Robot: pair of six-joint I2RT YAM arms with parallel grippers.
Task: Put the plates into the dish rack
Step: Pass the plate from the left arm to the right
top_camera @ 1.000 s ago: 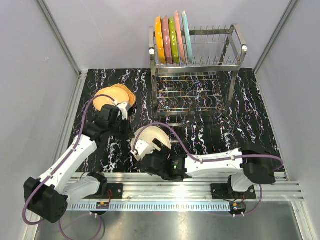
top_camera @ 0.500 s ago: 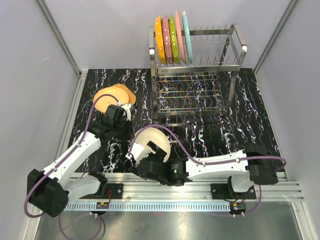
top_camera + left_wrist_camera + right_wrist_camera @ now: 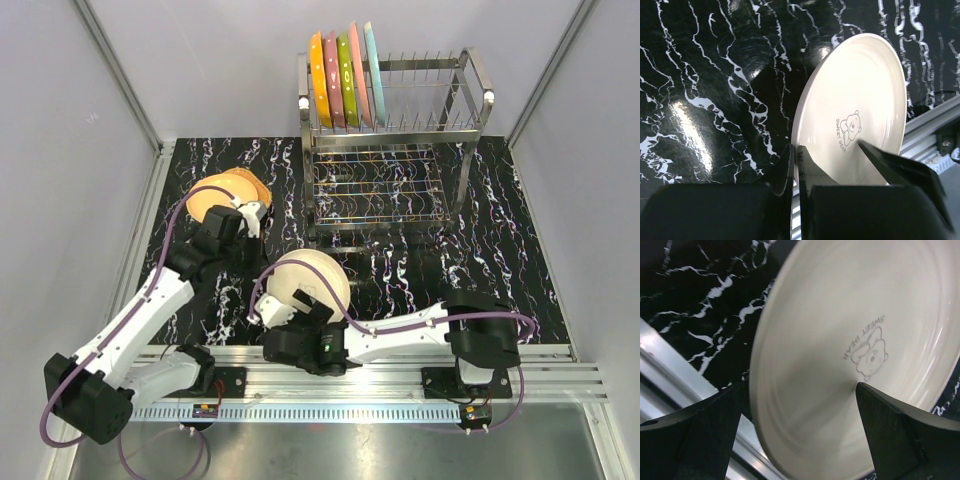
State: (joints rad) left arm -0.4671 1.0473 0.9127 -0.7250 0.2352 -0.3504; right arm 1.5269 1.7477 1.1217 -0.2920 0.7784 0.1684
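A cream plate (image 3: 308, 282) with a small bear print is held tilted above the black table, near the front. My left gripper (image 3: 255, 250) is shut on its rim (image 3: 795, 152); the plate's face (image 3: 855, 100) rises to the right of the fingers. My right gripper (image 3: 285, 310) is open and straddles the same plate (image 3: 855, 340): one finger sits behind the rim, the other in front of the face (image 3: 800, 384). A stack of tan plates (image 3: 222, 192) lies at the back left. In the dish rack (image 3: 440, 128), several coloured plates (image 3: 346, 78) stand upright at the left end of the upper tier.
The rack's prongs to the right of the standing plates are bare, and its lower tier (image 3: 380, 190) holds nothing. An aluminium rail (image 3: 400, 365) runs along the near edge. Grey walls close in both sides. Purple cables loop over both arms.
My right arm has swung left and its open gripper has come further round the cream plate. The plate has tipped to show more of its face. My left gripper has barely shifted.
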